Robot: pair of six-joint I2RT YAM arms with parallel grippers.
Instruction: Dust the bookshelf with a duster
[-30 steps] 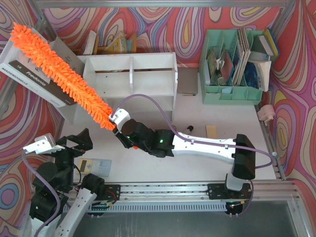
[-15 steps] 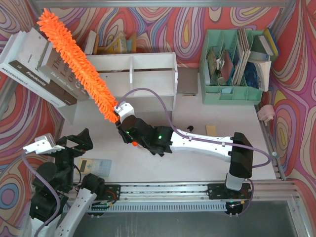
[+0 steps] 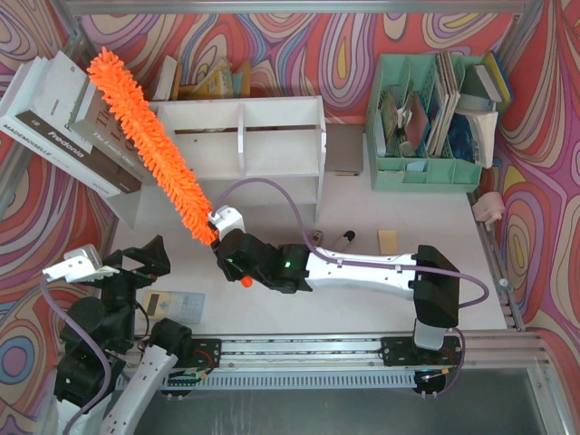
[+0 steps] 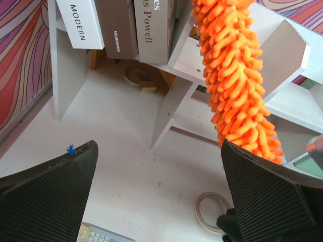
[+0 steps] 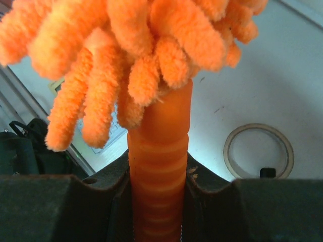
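Note:
The orange fluffy duster (image 3: 152,145) slants from the large books at the back left down to my right gripper (image 3: 223,237). That gripper is shut on its ribbed orange handle (image 5: 159,151), which fills the gap between the jaws of the right gripper (image 5: 159,174). The fluffy head crosses the left end of the white bookshelf (image 3: 272,113); whether it touches is unclear. From the left wrist, the duster (image 4: 237,85) hangs in front of the bookshelf (image 4: 282,50). My left gripper (image 4: 159,151) stands open over bare table, near the front left (image 3: 136,263).
Large white and grey books (image 3: 54,118) lean on the shelf's left side. A mint green organiser (image 3: 426,118) stands at the back right. A tape ring (image 4: 212,212), a calculator (image 3: 172,304), a small pen (image 3: 347,237) and a tan pad (image 3: 388,240) lie on the table.
The right gripper has swung the duster: its tip moved right, from over the books toward the shelf's left end, and now stands steeper. The left arm has not moved.

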